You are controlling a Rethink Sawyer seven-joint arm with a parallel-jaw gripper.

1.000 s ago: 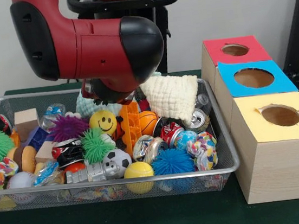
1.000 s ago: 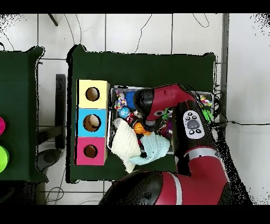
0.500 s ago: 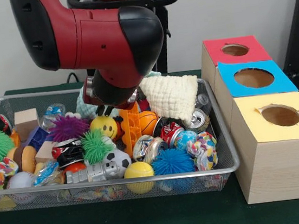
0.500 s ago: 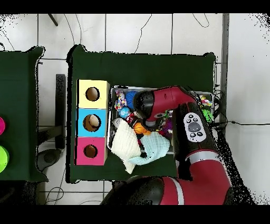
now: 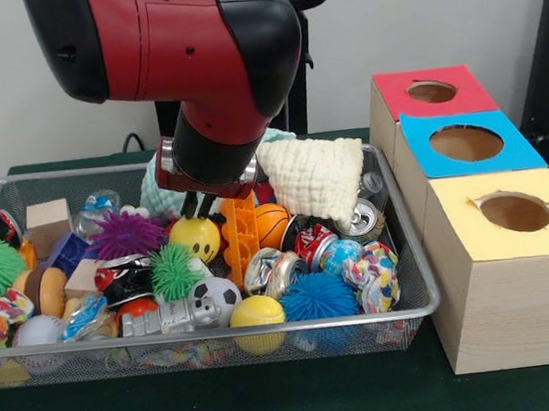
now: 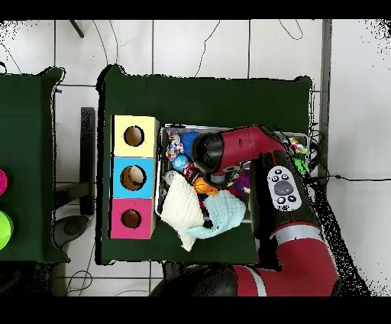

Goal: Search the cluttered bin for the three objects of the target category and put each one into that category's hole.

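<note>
A wire bin (image 5: 416, 283) holds several toys, among them a yellow smiley ball (image 5: 197, 241), a small basketball (image 5: 274, 224), a soccer ball (image 5: 214, 295), a plain yellow ball (image 5: 255, 312) and crushed cans (image 5: 361, 217). My gripper (image 5: 196, 210) hangs under the red arm's wrist, directly over the smiley ball. It is open, its dark tips standing apart at the ball's top. In the overhead view the arm (image 6: 229, 147) hides the gripper. Beside the bin stand three boxes with holes: red (image 5: 390, 87), blue (image 5: 422, 137) and yellow (image 5: 456, 215).
A cream cloth (image 5: 316, 175) drapes over the bin's back right corner, and a pale blue cloth (image 6: 226, 211) lies beside it. Spiky balls in green (image 5: 174, 268), purple (image 5: 123, 234) and blue (image 5: 316, 298) and a wooden block (image 5: 48, 221) crowd the bin.
The arm has swung upward while the gripper has come down onto the smiley ball. The ball has sunk slightly, but its face still shows.
</note>
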